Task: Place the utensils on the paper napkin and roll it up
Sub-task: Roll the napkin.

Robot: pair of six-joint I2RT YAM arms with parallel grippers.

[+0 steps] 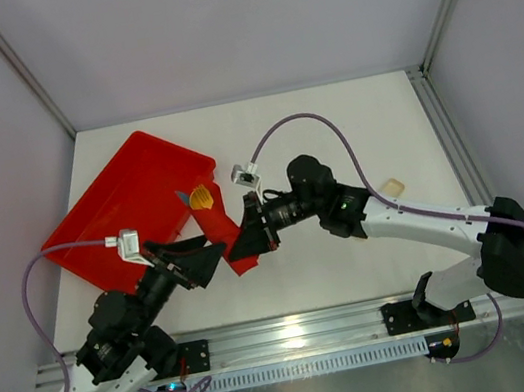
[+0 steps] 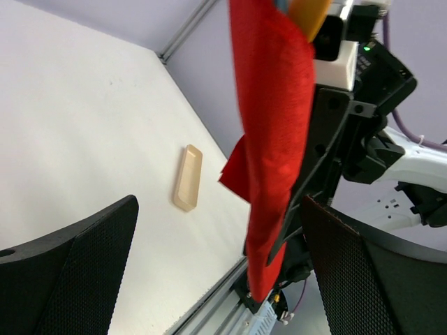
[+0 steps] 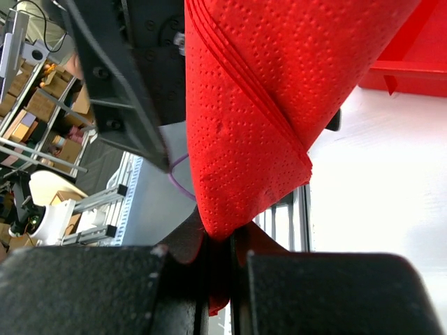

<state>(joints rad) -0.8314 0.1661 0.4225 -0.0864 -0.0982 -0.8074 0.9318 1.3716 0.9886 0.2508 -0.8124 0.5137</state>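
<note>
1. Paper napkin (image 1: pixel 219 226): a loose red bundle, folded over itself in layers. It is held off the table (image 1: pixel 332 133), left of the table's middle and just off the right-hand corner of the red tray (image 1: pixel 131 199).
2. My right gripper (image 3: pixel 222 255): fingers pressed together on the bundle's near tip, with paper bulging out beyond the pinch. Nothing else touches the bundle, so I judge this one pinch carries all of it.
3. My left gripper (image 2: pixel 216 276): fingers spread wide, one on each side of the paper, neither touching it. It holds nothing.
4. A yellow-orange end (image 1: pixel 202 198) pokes out of the bundle's far end, toward the tray, with a sliver of blue beside it. It is probably a utensil tucked inside. I cannot tell what kind or how many.
5. A pale tan piece (image 1: pixel 393 188) lies flat near the table's right edge, well apart from the bundle. If it is one of the utensils, it is not yet wrapped.
6. Why this hold, as I read it: pinching the closed tip should keep the contents from sliding out that way. A flap hangs free at the side, so the roll looks slack and could open if the pinch eases.
</note>
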